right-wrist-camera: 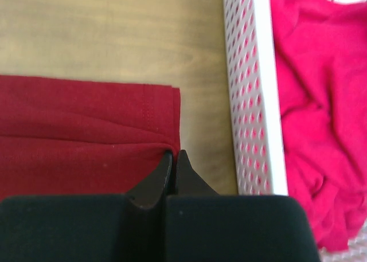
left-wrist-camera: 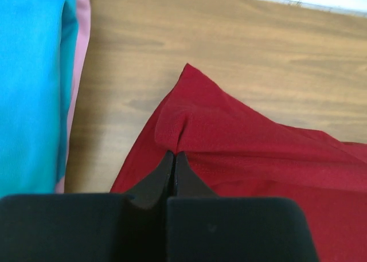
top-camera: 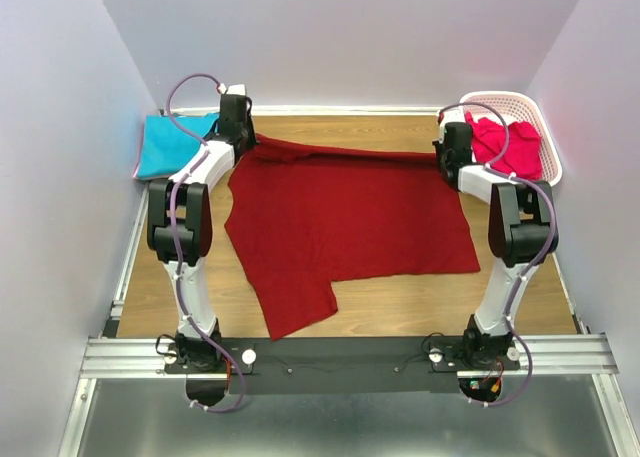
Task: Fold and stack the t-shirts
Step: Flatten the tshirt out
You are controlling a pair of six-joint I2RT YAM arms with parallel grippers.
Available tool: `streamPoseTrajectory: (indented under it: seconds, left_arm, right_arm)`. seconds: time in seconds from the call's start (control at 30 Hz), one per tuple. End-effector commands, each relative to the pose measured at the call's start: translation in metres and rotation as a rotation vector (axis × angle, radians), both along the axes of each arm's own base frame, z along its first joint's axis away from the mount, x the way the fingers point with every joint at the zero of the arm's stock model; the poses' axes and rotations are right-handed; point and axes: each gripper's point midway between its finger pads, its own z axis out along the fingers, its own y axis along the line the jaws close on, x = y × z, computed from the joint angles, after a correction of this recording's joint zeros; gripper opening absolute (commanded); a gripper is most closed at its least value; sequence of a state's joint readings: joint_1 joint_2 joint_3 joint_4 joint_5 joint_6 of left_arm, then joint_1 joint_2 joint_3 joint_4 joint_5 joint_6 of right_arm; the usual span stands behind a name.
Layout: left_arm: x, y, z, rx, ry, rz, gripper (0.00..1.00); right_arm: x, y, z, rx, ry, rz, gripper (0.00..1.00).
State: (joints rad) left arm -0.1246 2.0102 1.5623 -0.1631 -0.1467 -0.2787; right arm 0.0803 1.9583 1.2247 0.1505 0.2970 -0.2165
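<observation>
Cloth of the dark red t-shirt point(top-camera: 350, 222) is laid flat on the wooden table point(top-camera: 400, 299) and is pinched tight at its two far corners by the left gripper point(left-wrist-camera: 174, 157) and the right gripper point(right-wrist-camera: 174, 155), likely so the far edge can be lifted and folded.

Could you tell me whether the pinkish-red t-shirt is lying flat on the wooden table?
No, the pinkish-red t-shirt lies crumpled inside the white basket at the table's far right corner.
</observation>
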Motion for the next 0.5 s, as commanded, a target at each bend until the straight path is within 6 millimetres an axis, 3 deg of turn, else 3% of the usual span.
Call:
streamPoseTrajectory:
  seconds: [0.0,0.2,0.33,0.47]
  left_arm:
    - [0.018,0.002,-0.004,-0.021,-0.011,0.01,0.0]
    - [0.016,-0.004,0.013,-0.079,-0.027,0.016,0.0]
    - [0.002,-0.005,0.031,-0.144,-0.016,0.062,0.0]
    - [-0.017,-0.012,0.033,-0.241,0.018,0.104,0.0]
  right_arm:
    - [0.035,-0.012,0.022,-0.024,-0.109,-0.019,0.01]
    - [0.047,-0.016,0.036,-0.045,-0.137,-0.022,0.01]
    - [0.047,-0.019,0.047,-0.05,-0.158,-0.031,0.01]
    - [0.047,-0.021,0.051,-0.05,-0.168,-0.05,0.01]
